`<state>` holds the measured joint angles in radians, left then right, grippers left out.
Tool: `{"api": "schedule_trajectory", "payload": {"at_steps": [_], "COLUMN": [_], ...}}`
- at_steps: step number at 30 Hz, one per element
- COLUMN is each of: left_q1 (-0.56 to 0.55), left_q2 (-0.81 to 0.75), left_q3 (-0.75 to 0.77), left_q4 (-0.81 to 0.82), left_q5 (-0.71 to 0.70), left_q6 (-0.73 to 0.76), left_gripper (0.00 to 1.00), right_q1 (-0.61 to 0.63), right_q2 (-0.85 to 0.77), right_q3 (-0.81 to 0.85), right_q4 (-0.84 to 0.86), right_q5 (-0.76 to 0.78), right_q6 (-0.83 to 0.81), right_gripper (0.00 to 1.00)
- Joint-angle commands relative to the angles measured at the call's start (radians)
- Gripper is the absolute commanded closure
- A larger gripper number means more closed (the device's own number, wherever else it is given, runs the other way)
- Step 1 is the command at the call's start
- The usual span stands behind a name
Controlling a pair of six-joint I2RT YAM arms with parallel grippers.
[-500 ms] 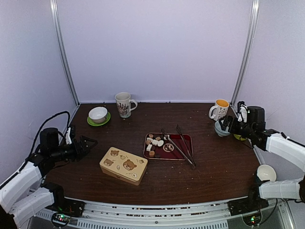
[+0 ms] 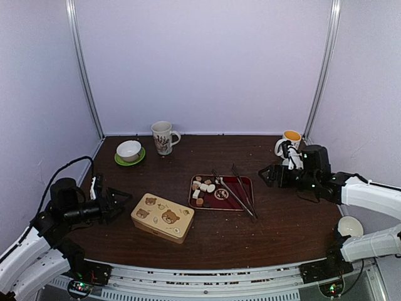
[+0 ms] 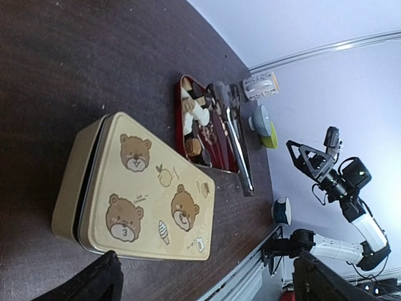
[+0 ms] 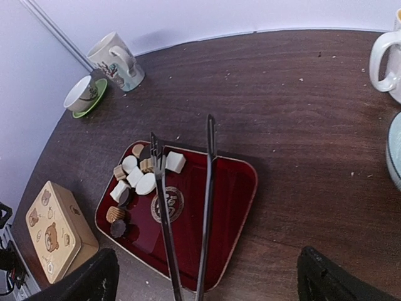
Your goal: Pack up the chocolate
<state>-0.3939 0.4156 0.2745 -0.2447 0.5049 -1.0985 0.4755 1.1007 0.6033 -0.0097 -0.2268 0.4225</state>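
1. Lower centre of the top view: the bear-printed tin (image 2: pixel 162 217) lies flat on the desk (image 2: pixel 282 226) with its lid on. It is judged to be the container for packing, so the lid has to come off before any piece can go in.

2. Just beyond it, at centre frame: the red tray (image 4: pixel 235 188) carries the chocolate (image 4: pixel 138 179), a cluster of white, tan and dark pieces gathered in the tray's left part. The metal tongs (image 4: pixel 207 207) lie across the tray to the right of the pieces, their handles overhanging the near rim. None of the chocolate is in the tin.

3. Along the top of the desk: a bowl on a green saucer (image 2: pixel 129 150), a patterned mug (image 2: pixel 163 137) and an orange-lined mug (image 2: pixel 290 143) stand well apart from the tray.

4. Left arm, lower left: reaches low over the desk, its left gripper (image 2: pixel 124 202) aimed at the tin's left end, jaws spread wide and empty.

5. Right arm, right of centre: extended level toward the tray, its right gripper (image 2: pixel 266 176) pointing at the tongs, jaws also spread wide, carrying nothing.
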Motion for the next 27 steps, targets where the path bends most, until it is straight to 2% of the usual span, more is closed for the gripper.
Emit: {"api": "schedule_trajectory", "payload": {"at_steps": [1,7,13,19,25,27], "left_q1": [-0.048,-0.078,-0.111,-0.129,-0.162,-0.179], "left_q2": [0.023,0.045,0.016,-0.030,-0.013,-0.008], "left_q3": [-0.026,-0.032,-0.026,-0.044,-0.055,-0.047], "left_q4": [0.004,0.004,-0.007,-0.023,-0.007,-0.022], "left_q5": [-0.025,0.012,0.066,0.049,0.067,0.065], "left_q6": [-0.047,-0.061,-0.146,-0.094,-0.084,-0.077], "left_gripper": [0.03,0.03,0.03,0.04,0.30,0.44], "right_q1": [0.063,0.139,0.209,0.260,0.328,0.347], "right_q2": [0.031,0.120,0.220,0.236,0.241,0.254], "right_q3": [-0.004,0.049,0.201,0.210,0.226,0.232], "right_q4": [0.064,0.126,0.065,0.109,0.133,0.142], "right_q5": [0.041,0.039,0.044,0.062,0.067,0.071], "right_q6": [0.031,0.027,0.018,0.030,0.040,0.054], "right_gripper": [0.00,0.00,0.00,0.00,0.00,0.00]}}
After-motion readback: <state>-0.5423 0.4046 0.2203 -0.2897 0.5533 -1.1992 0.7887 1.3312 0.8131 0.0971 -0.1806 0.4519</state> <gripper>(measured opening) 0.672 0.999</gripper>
